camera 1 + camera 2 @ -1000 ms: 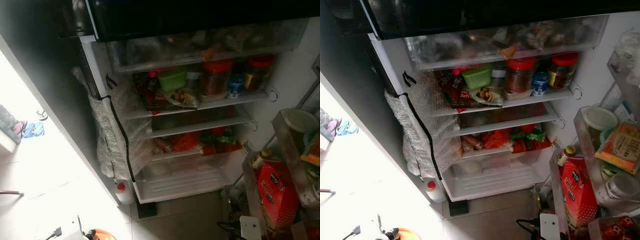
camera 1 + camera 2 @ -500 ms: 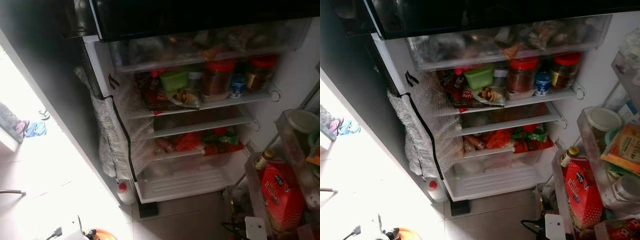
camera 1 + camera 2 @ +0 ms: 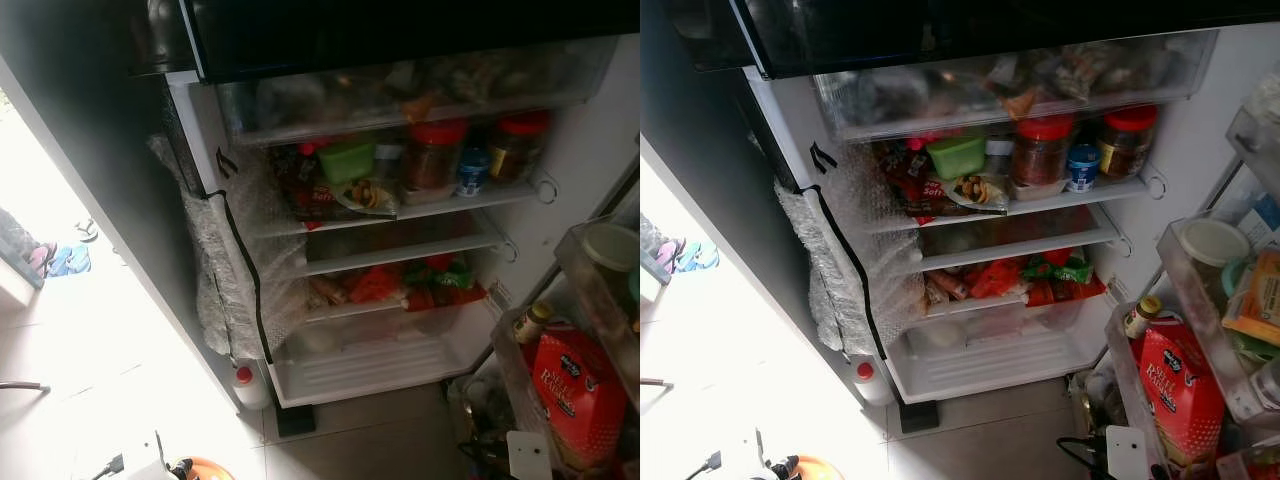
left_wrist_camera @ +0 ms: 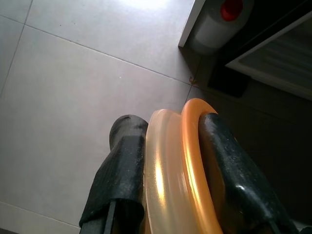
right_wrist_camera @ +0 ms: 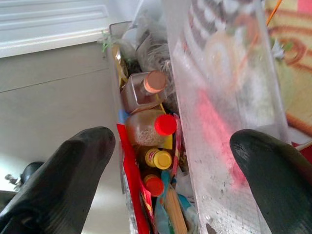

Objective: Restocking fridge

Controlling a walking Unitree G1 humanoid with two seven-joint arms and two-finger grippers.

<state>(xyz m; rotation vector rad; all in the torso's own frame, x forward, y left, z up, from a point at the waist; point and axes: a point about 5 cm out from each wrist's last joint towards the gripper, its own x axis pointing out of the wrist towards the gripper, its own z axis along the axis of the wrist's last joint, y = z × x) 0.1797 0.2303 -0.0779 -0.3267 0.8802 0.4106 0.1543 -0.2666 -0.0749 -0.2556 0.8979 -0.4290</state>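
Both eye views are looking forward and down from the head into the open fridge (image 3: 980, 250), sharing its shelves, the door bins (image 3: 1200, 330) beside it and the floor tiles before it; the right eye is sitting slightly further toward the door. The left wrist camera is facing down along its fingers (image 4: 122, 165), close above the tiles at the fridge's foot. The right wrist camera is looking down closely into the door bins (image 5: 146, 141).
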